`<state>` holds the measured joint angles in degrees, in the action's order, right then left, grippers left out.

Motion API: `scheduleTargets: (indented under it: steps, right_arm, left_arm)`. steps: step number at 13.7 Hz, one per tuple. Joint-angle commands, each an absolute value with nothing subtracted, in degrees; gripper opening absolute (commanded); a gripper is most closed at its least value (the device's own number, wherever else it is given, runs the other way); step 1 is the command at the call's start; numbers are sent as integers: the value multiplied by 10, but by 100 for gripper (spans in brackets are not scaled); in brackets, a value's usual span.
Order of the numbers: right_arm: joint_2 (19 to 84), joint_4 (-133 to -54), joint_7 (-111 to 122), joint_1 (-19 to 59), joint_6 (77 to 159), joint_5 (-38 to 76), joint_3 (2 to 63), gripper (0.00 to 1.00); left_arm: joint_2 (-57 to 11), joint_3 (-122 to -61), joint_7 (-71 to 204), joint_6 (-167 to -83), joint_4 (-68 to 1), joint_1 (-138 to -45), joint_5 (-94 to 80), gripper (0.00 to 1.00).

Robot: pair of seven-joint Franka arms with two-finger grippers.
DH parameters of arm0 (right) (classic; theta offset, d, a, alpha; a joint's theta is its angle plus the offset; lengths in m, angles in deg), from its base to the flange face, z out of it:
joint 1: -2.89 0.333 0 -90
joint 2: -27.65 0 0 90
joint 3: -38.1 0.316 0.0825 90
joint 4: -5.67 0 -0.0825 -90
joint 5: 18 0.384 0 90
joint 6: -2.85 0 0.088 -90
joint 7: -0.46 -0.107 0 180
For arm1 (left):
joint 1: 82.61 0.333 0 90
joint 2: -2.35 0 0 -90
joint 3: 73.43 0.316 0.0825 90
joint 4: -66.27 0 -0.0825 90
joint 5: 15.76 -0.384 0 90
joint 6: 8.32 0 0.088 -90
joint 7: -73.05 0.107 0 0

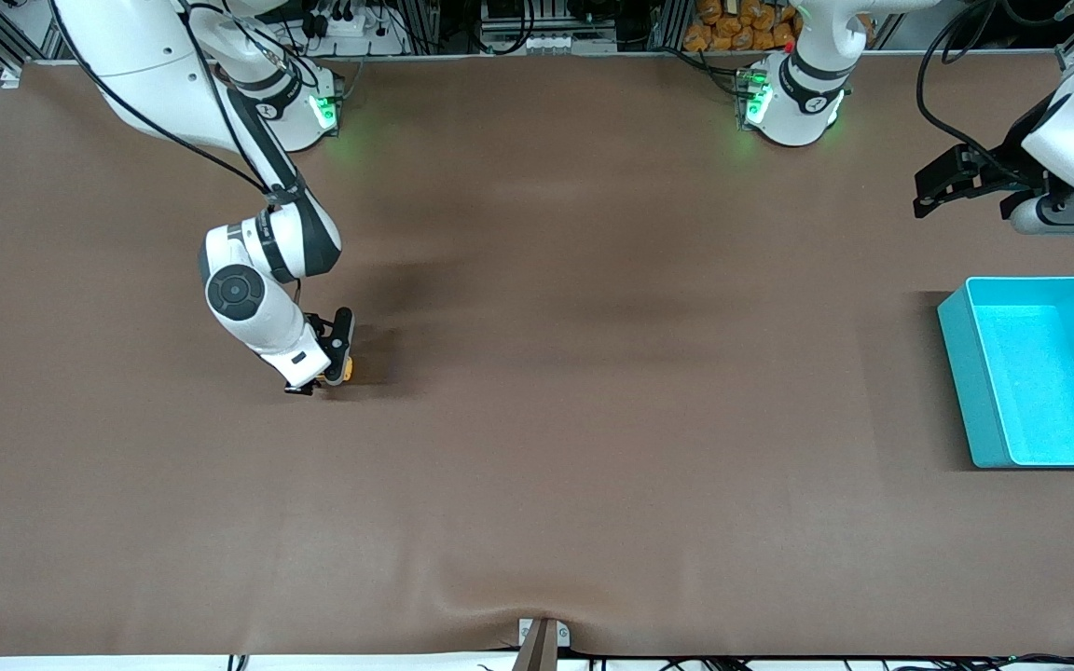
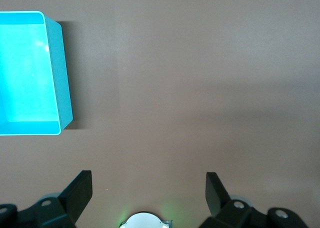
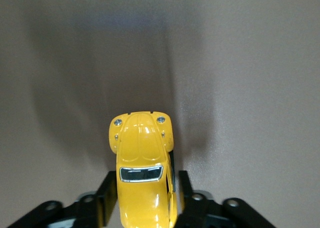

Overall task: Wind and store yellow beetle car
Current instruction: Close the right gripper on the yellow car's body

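While the left end effector [image 2: 149, 195] waits wide open w/ nothing in it near the blue bin [image 1: 1040, 373], the right end effector [image 3: 145, 200] is down at the worktop [image 1: 593, 419], fingers pinched on the yellow car [image 3: 142, 163] at the right arm's end.

From the front, the yellow beetle car [image 1: 348, 369] is only a sliver of yellow beside the right end effector [image 1: 324, 375], its body mostly hidden by the fingers. In the right wrist view its rear is cut off by the picture's edge between the fingers. The cyan bin [image 2: 55, 78] runs off the left wrist view's edge.
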<state>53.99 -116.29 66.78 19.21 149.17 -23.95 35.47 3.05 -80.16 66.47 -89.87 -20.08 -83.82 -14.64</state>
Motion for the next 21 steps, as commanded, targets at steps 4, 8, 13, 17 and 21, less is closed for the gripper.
scheduleTargets:
  steps: [4,8,13,17,21]
  right_arm:
    - [545,-1152,671,194,1488,-246,355,0]
    - [546,-1152,673,192,1483,-248,354,0]
    - [546,-1153,676,188,1482,-252,353,0]
    - [546,-1153,696,178,1482,-253,352,0]
    - [547,-1154,707,163,1482,-254,351,0]
  left_arm:
    - [39,-802,677,-892,-202,-834,-139,100]
    - [39,-802,677,-892,-202,-834,-139,100]
    - [39,-802,677,-892,-202,-834,-139,100]
    - [38,-802,677,-892,-202,-834,-139,100]
    - [38,-802,677,-892,-202,-834,-139,100]
